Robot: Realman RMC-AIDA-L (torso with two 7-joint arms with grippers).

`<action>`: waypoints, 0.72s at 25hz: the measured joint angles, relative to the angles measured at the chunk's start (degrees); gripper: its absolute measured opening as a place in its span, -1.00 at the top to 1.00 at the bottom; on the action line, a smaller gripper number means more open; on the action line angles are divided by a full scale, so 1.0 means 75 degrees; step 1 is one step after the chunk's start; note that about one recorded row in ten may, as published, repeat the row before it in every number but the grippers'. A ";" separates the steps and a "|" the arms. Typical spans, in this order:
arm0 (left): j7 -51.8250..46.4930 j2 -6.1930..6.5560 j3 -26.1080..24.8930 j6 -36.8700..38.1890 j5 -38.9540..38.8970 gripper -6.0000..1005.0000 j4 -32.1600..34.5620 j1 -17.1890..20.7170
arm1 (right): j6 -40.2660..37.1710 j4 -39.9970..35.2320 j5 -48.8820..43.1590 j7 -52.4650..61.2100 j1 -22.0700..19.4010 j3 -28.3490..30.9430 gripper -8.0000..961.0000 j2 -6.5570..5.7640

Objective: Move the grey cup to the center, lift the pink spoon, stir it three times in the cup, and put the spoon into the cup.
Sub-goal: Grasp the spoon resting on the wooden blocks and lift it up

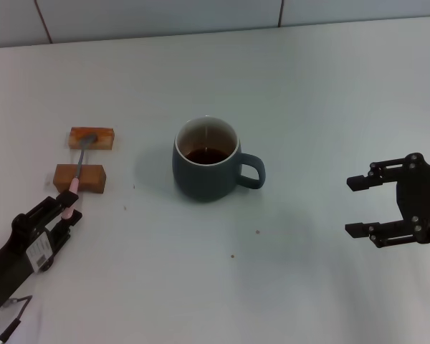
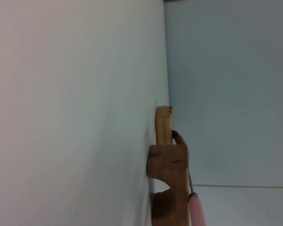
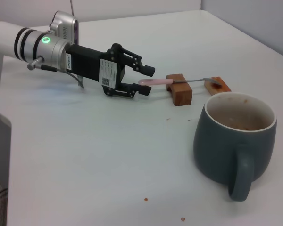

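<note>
The grey cup (image 1: 206, 172) stands upright mid-table with dark liquid inside and its handle toward my right arm; it also shows in the right wrist view (image 3: 226, 146). The pink spoon (image 1: 77, 172) lies across two wooden blocks, its metal bowl on the far block and its pink handle end (image 3: 155, 82) sticking out past the near block. My left gripper (image 1: 67, 212) is open with its fingers on either side of the pink handle end, seen in the right wrist view (image 3: 146, 81). My right gripper (image 1: 352, 206) is open and empty, well off the cup's handle side.
The far wooden block (image 1: 92, 137) and the near wooden block (image 1: 79, 178) hold the spoon above the white table (image 1: 308, 107). Both blocks and the handle tip show in the left wrist view (image 2: 167, 162). A tiled wall edges the table's far side.
</note>
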 joint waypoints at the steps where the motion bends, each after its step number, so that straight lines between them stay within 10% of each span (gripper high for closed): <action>1: -0.0005 0.0000 0.0000 0.0001 0.0000 0.12 0.0000 -0.0003 | 0.0001 0.0000 0.0000 0.0000 0.0000 0.0000 -0.47 0.0000; 18: -0.0049 0.0000 -0.0006 -0.0066 0.0003 0.18 -0.0011 -0.0040 | 0.0032 0.0009 -0.0001 0.0000 0.0018 0.0001 -0.47 0.0000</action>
